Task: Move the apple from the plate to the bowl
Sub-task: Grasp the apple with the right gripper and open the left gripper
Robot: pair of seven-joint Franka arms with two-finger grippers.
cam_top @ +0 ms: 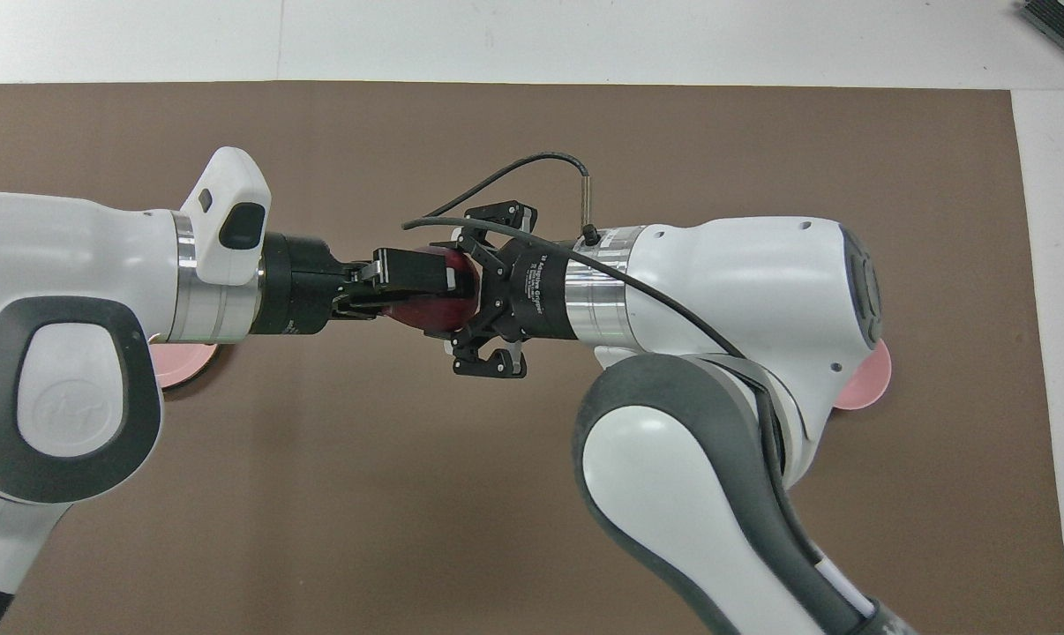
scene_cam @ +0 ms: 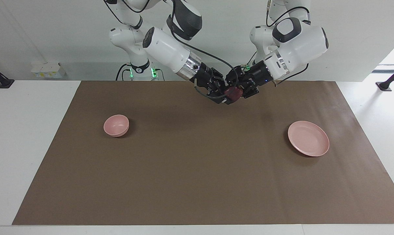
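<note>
Facing view: we are holding the apple in mid-air over the mat's middle, between bowl and plate.

Overhead view: our left gripper is pinching it, our right gripper spread around it; releasing early risks dropping it.

Robotics lab: two robot arms, paper-covered table, bare walls.

A white table carries a broad brown mat across most of its top. A plain white wall rises at the robots' end, with small white boxes at its foot.
</note>
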